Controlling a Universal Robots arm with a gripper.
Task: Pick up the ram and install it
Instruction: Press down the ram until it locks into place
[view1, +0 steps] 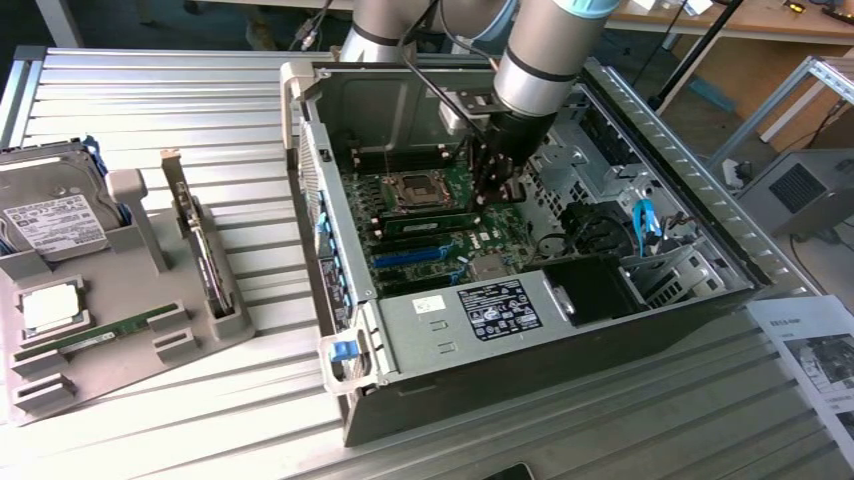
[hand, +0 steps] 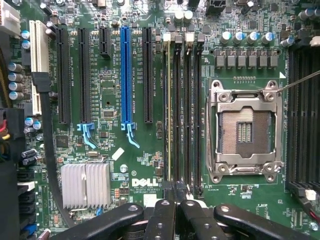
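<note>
Hand (hand: 172, 197) shut, over mobo (hand: 110, 80) slots; ram (hand: 168, 105) prob seated.

Gripper (view1: 491, 185) low inside open computer case (view1: 441, 350); spare ram (view1: 100, 335) on gray tray (view1: 134, 365).

from my remote seat this reads as a robotics lab or electronics workshop: an open computer case (view1: 534, 250) lies on a ribbed aluminium work table (view1: 160, 90), its dell motherboard (hand: 130, 100) bare to the camera. beside it a grey parts holder (view1: 120, 330) keeps a hard drive (view1: 47, 215) and other components in slots. wooden benches (view1: 747, 20), an aluminium frame (view1: 801, 85) and a printed sheet (view1: 814, 350) sit around the edges.
</note>
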